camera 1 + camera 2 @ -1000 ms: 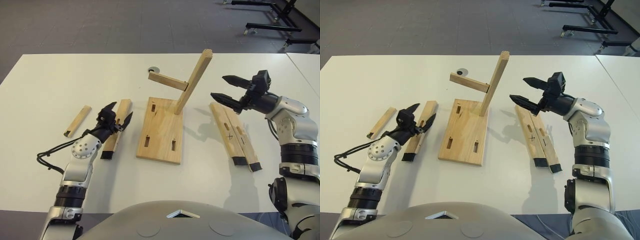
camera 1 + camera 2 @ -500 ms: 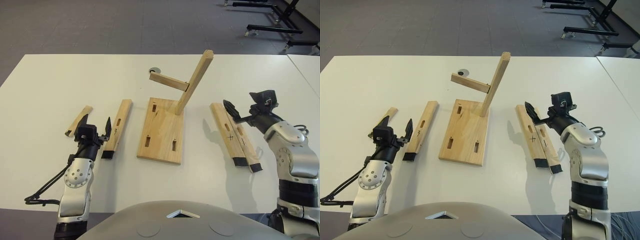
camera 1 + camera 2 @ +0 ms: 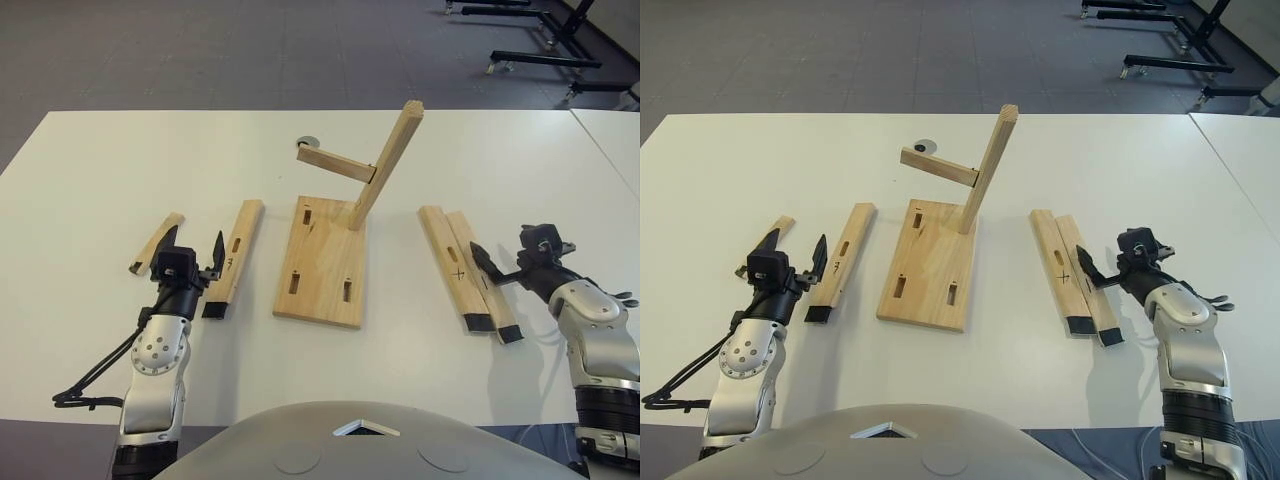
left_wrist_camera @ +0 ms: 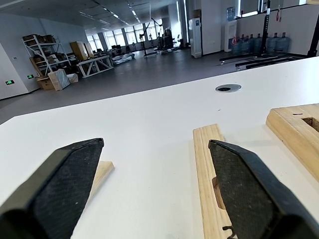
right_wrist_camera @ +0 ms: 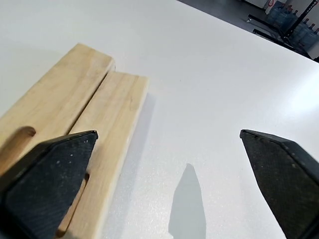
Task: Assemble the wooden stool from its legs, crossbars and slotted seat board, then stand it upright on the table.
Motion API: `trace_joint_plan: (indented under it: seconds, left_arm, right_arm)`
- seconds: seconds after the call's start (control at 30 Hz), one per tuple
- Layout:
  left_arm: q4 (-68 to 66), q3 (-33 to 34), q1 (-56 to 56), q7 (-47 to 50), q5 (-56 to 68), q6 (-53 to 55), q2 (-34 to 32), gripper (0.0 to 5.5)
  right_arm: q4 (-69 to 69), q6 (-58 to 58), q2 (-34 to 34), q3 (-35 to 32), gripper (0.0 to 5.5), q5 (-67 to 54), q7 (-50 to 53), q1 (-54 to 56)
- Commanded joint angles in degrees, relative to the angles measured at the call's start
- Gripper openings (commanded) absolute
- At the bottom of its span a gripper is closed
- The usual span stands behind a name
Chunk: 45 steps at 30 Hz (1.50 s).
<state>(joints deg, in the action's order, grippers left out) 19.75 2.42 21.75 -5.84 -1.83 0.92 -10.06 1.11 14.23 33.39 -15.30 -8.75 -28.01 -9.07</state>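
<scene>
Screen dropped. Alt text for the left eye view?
The slotted seat board lies flat at centre, one leg standing tilted in it with a crossbar jutting off. A loose leg and short piece lie by the open left gripper; two more legs lie by the open right gripper.

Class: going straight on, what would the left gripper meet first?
Likely nothing: the left gripper aims along bare table between the short crossbar and a loose leg, though its open fingers might graze either.

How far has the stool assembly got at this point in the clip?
Done: one leg with a crossbar stands slotted in the seat board, leaning. In hand: nothing; left gripper and right gripper are open, empty. Remaining: a loose leg, a short crossbar, a pair of legs; stool not upright.
</scene>
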Motion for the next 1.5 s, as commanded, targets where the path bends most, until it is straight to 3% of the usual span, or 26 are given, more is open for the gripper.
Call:
trace_joint_plan:
  seconds: [0.03, 0.43, 0.8, 1.1, 1.3, 1.5]
  left_arm:
    - [0.66, -0.13, -0.28, -0.57, -0.33, 1.25, -0.42, 3.87]
    - [-0.79, -0.68, -0.05, 0.02, -0.73, 1.00, 0.31, 3.87]
    - [-2.77, 0.01, -2.24, -1.45, -0.57, 1.15, -1.11, 3.87]
    - [-4.04, -0.54, -4.77, -2.47, -0.92, 1.15, -1.38, 3.87]
    - [-5.29, -0.07, -5.07, -2.20, -0.79, 0.22, -1.35, 3.87]
    - [-5.88, -0.32, -4.63, -1.97, -0.52, -0.58, -0.60, 3.87]
  right_arm:
    - [-1.73, -1.04, 0.41, 0.88, 5.27, 1.56, -0.38, -2.93]
    - [-7.02, -4.13, 2.24, 6.92, 5.27, 6.23, -2.26, -7.25]
    - [-3.42, -1.11, -1.39, 13.94, 5.27, 9.02, 1.60, -0.72]
    - [7.10, -3.62, 0.25, 11.52, 5.27, 9.06, 3.73, 5.60]
    - [-1.37, -5.08, -3.29, 6.75, 5.27, -1.30, 0.59, 10.38]
    - [-5.39, -1.20, -4.66, 7.02, 5.27, -3.12, 1.84, 14.55]
